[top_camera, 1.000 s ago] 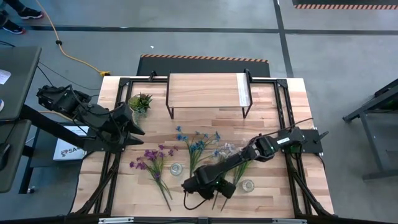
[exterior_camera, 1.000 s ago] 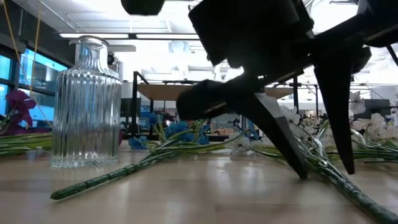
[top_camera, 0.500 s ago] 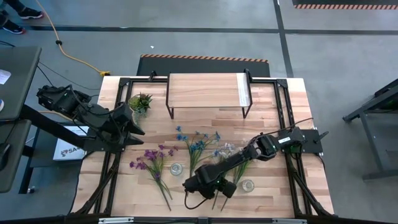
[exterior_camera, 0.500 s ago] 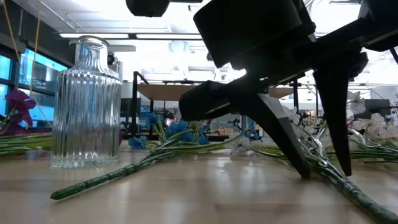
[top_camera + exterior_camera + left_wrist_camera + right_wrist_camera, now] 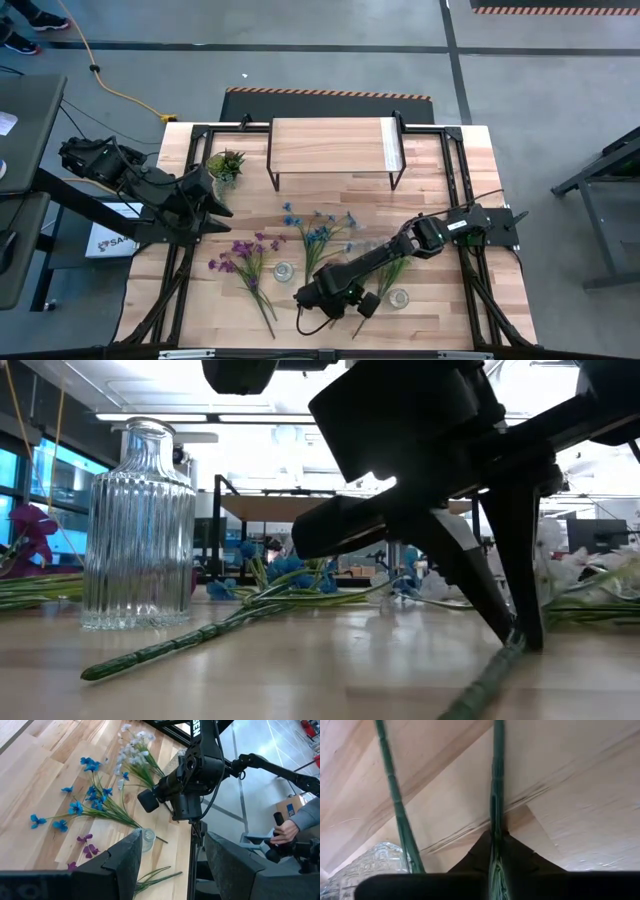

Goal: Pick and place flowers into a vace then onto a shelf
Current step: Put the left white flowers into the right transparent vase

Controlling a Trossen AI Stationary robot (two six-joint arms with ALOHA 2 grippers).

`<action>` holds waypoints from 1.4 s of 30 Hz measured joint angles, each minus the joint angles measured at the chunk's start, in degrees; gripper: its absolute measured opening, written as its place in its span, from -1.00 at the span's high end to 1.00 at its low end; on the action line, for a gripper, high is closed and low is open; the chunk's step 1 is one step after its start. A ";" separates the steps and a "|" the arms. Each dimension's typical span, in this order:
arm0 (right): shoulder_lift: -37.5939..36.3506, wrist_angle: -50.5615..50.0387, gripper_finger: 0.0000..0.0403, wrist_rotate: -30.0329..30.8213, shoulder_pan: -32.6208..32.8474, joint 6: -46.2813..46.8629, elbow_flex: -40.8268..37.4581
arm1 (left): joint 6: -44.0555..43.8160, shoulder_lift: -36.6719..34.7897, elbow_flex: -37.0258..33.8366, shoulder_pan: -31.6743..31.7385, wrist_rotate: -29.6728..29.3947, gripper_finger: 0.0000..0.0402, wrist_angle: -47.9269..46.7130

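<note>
The flowers, artificial sprays on thin green stems, lie fanned across the light wood-plank table point(image 5: 450, 160): purple blossoms point(image 5: 243, 252) to the left, bright blue ones point(image 5: 317, 230) in the middle, and white-pale pink ones point(image 5: 131, 754) under the right arm.

Behind them stands the shelf point(image 5: 330, 145), a low riser with a pale plank top on thin black metal legs.

Near the front edge the right tool point(image 5: 522, 642) has just clenched: a second ago its fingers straddled the ribbed green stem point(image 5: 496, 795) of the pale spray, and now we see them pinched on it at table level. We judge the grasp made and the lift due next.

The left tool point(image 5: 170, 865) waits released at the table's left side.

Smaller still, the ribbed clear glass vase point(image 5: 140, 525) stands upright and empty.
</note>
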 joint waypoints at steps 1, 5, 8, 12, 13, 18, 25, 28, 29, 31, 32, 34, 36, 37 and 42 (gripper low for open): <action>0.00 -0.06 0.91 0.07 0.00 0.00 0.00 | 0.00 0.00 0.00 0.02 0.00 -0.24 0.01; 0.00 -0.75 0.96 1.20 0.00 0.00 0.00 | 0.00 0.00 0.00 0.02 0.00 -0.24 0.01; 0.00 -1.17 0.97 2.08 0.01 0.00 0.00 | 0.00 0.00 0.00 0.02 0.00 -0.24 0.01; 0.00 -1.43 0.98 2.39 -0.24 0.00 0.00 | -0.01 0.00 0.00 0.00 0.00 -0.24 0.00; 0.00 -1.66 0.98 2.86 -0.24 0.00 0.12 | 0.00 0.00 0.00 0.02 0.00 -0.24 -0.01; 0.31 -4.22 0.99 6.12 -0.61 -0.02 2.50 | 0.00 0.00 0.00 0.00 0.00 -0.24 -0.01; 0.57 -6.86 1.00 12.10 -1.56 -0.01 5.57 | -0.02 0.00 0.00 0.00 -0.02 -0.24 -0.01; 0.57 -7.73 1.00 12.02 -1.81 0.00 6.40 | -0.02 0.00 0.00 0.02 -0.02 -0.24 -0.01; 0.57 -7.71 1.00 12.19 -1.81 0.00 6.60 | -0.01 0.00 0.00 0.01 -0.02 -0.24 -0.01; 0.57 -7.78 1.00 12.92 -1.79 0.00 7.57 | -0.02 0.00 0.00 0.00 -0.02 -0.24 -0.01; 0.57 -7.76 1.00 12.95 -1.79 0.00 8.18 | -0.02 0.00 0.00 0.00 -0.02 -0.24 -0.01; 0.55 -7.77 1.00 13.06 -1.81 0.02 9.64 | -0.02 0.00 0.00 0.02 -0.02 -0.24 -0.01; 0.52 -7.76 1.00 13.59 -1.81 0.11 10.93 | -0.02 0.00 0.00 0.02 -0.02 -0.24 -0.01; 0.41 -7.64 1.00 13.59 -1.84 0.13 11.06 | -0.02 0.00 0.00 0.00 -0.02 -0.24 -0.01; -0.35 -7.82 1.00 13.85 -1.81 0.14 11.06 | -0.02 -0.02 0.00 0.01 -0.02 -0.24 0.01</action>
